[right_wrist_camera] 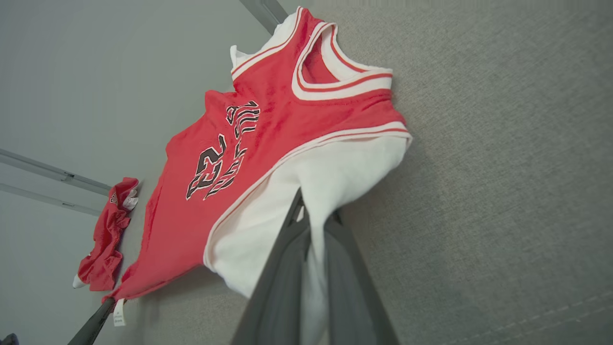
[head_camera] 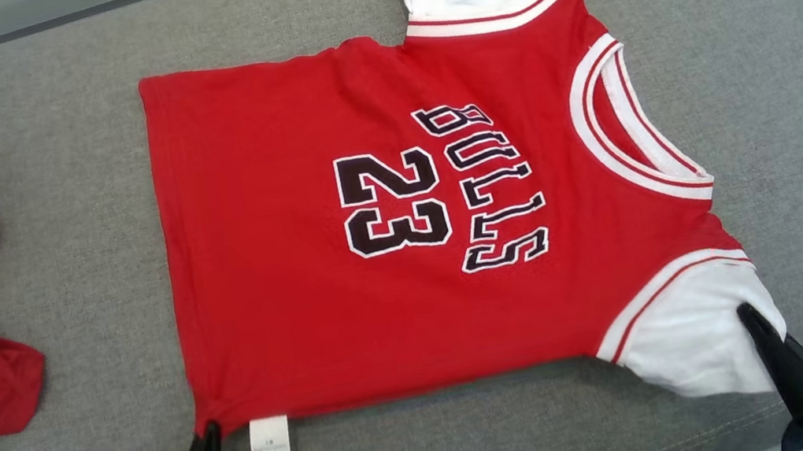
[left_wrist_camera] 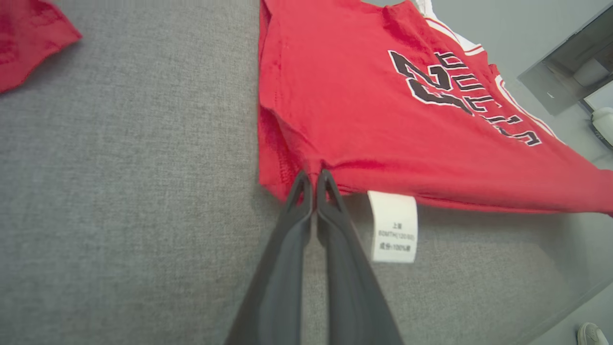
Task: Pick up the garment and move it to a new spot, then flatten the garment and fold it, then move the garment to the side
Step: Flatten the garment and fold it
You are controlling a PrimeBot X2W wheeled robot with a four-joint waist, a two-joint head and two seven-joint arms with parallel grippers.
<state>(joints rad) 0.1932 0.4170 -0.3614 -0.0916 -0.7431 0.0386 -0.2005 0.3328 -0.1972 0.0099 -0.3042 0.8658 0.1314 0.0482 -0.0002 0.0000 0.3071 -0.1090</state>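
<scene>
We have the garment [head_camera: 369,222] spread across the grey surface [head_camera: 786,80], left jaws clamped on its hem corner, right jaws clamped on the white sleeve [head_camera: 697,340], probably to tension it flat.

Both arms reach forward, fingers pointing away from the robot. The left gripper [head_camera: 208,433] [left_wrist_camera: 313,178] has its 2 fingers pressed together on the garment [head_camera: 297,273] hem corner. The right gripper [head_camera: 747,313] [right_wrist_camera: 306,215] is clamped on its white sleeve.

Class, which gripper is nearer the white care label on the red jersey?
Left. The left gripper pinches the jersey right beside the care label; the right gripper grips the white sleeve at the far end.
</scene>
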